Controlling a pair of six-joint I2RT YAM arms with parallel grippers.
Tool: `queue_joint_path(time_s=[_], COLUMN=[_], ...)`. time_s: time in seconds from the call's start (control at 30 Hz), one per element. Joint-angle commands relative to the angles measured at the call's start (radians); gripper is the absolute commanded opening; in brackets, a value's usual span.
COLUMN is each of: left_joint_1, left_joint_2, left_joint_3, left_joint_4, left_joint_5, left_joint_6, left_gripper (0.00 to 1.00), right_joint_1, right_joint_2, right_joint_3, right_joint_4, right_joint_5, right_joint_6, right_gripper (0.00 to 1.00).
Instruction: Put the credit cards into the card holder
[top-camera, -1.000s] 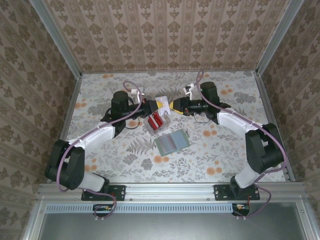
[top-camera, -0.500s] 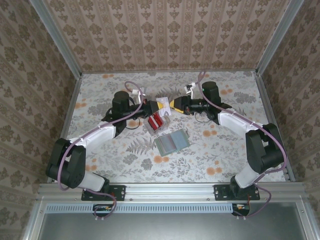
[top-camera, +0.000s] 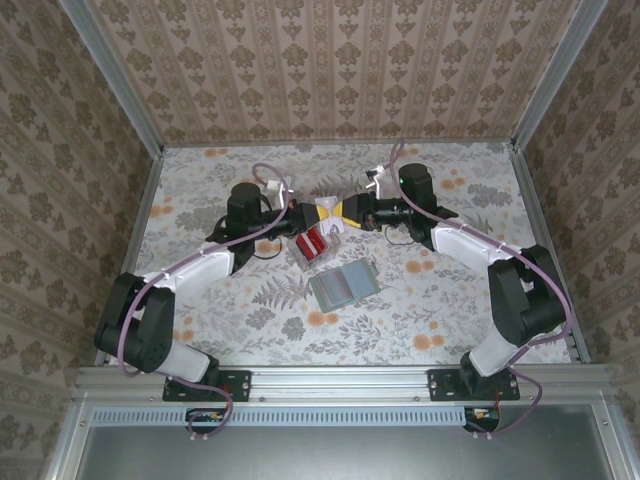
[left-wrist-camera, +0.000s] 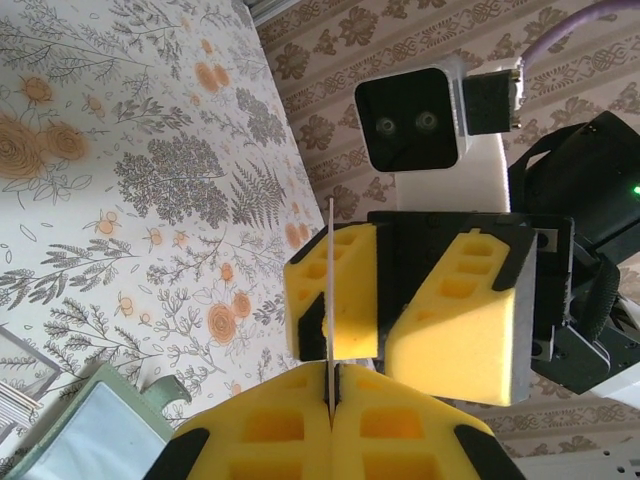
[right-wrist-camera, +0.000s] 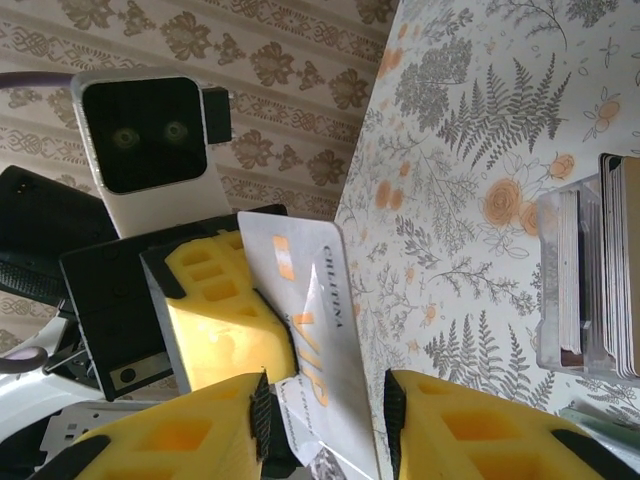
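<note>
While floral-printed table (top-camera: 250, 320) sits between wallpapered walls (top-camera: 330, 70), left pincer (left-wrist-camera: 330, 420) clamps a card (left-wrist-camera: 329, 300); right pincer (right-wrist-camera: 328, 400) gapes.

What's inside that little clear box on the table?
Cards standing on edge in the clear box, red from above. They cover each other's faces, so their number is unclear.

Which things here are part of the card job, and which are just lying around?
Part of the job: VIP card in the left gripper, red cards, grey-green card holder.
Just there: clear box holding the red cards, floral tablecloth.
</note>
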Motion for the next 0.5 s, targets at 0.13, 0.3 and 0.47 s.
queue_joint_path(time_s=[0.13,0.3,0.47], left_joint_1=[-0.003,0.004,0.005], left_joint_2=[0.022,0.003,-0.056], left_joint_3=[0.018,0.002,-0.073], left_joint_4=[0.025,-0.115,-0.278], left_joint_5=[0.011,-0.061,-0.156], left_joint_6=[0.002,0.068,0.148], left_gripper=[0.02,0.32,0.36], right_joint_1=[0.003,-0.001,-0.008], right_joint_2=[-0.001,-0.024,-0.056], right_joint_3=[0.004,-0.026,-0.112], right_joint_4=[0.027,-0.074,-0.251], right_joint_5=[-0.034,-0.031,-0.009], right_joint_6=[0.008,-0.077,-0.251], right_gripper=[0.05,0.02,0.02])
